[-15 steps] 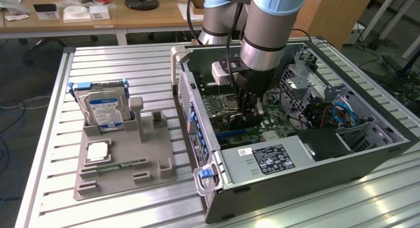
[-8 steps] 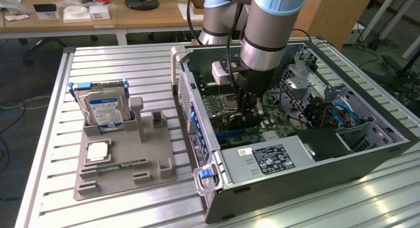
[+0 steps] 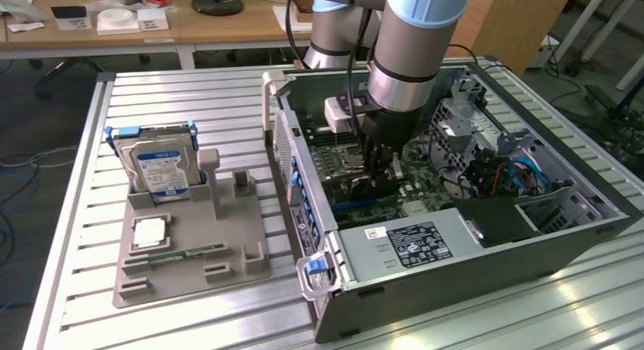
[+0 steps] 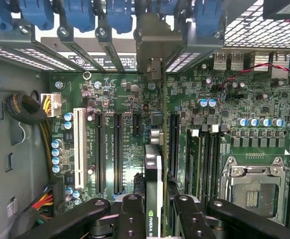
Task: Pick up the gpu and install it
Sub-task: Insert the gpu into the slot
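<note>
Inside the open computer case [image 3: 563, 237], the gpu [image 4: 153, 174] stands edge-on over the motherboard [image 4: 135, 99] slots, clamped between the jaws of the gripper [image 4: 154, 211]. Seating it well likely needs the card kept square to its slot and pressed straight down.

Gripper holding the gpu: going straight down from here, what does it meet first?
The motherboard. The gpu clamped in the gripper leads, so its lower edge would likely touch first, near the long black slot; whether it lines up there is unclear.
</note>
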